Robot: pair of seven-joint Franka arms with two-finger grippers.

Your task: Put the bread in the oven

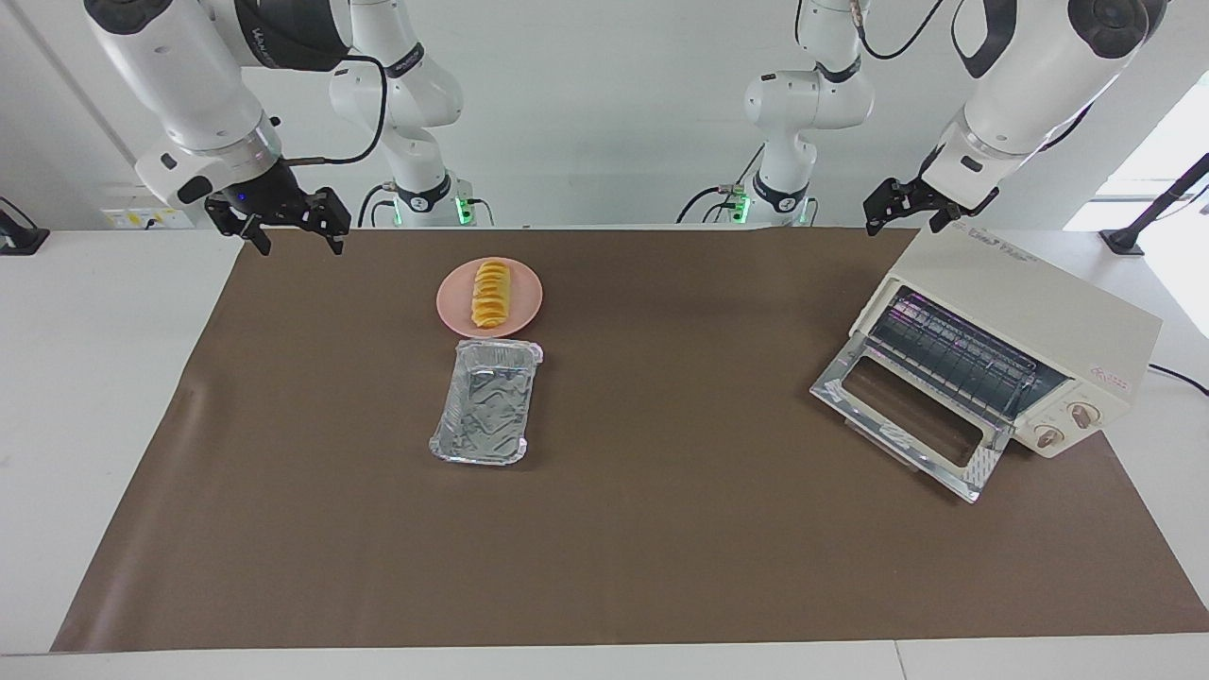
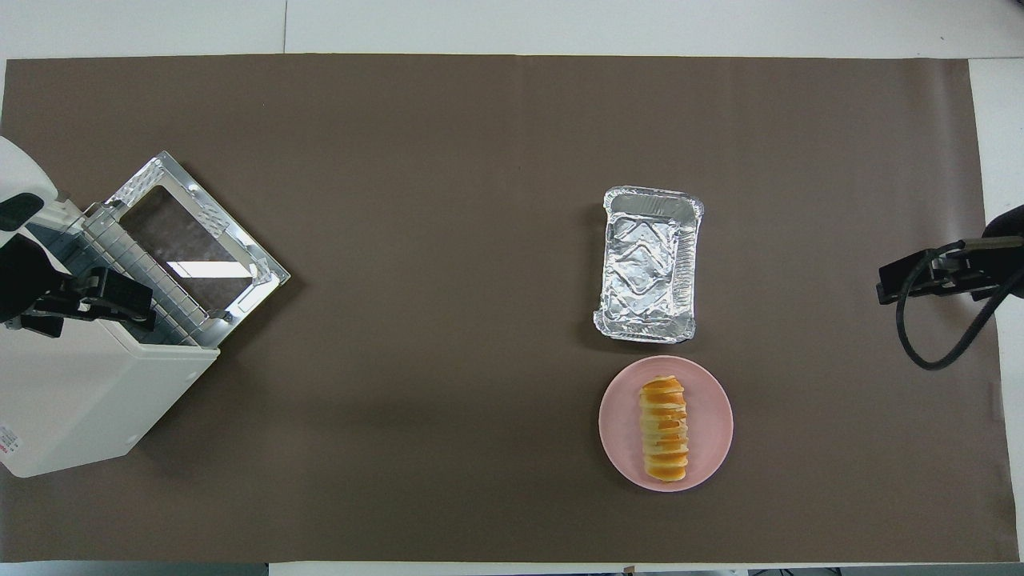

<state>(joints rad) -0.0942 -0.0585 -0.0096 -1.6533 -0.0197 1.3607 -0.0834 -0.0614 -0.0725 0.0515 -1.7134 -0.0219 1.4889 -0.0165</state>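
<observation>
A: Bread (image 1: 491, 294) position?
B: On pink plate (image 1: 524, 309), nearer the robots than foil tray (image 1: 485, 401). Oven (image 1: 1030, 326) door down, left arm's end.
A: Claws?
B: Right claw (image 1: 295, 238) wide, empty; left claw (image 1: 905, 215) wide, over oven.

- A white counter (image 1: 104, 397) is carrying a brown mat (image 1: 661, 529) that is covering most of its top.
- A plain white wall (image 1: 604, 123) is standing at the robots' end.
- Daylight is coming in through a bright window (image 1: 1166, 161) at the left arm's end.
- A wall socket (image 1: 142, 219) is sitting low at the right arm's end.
</observation>
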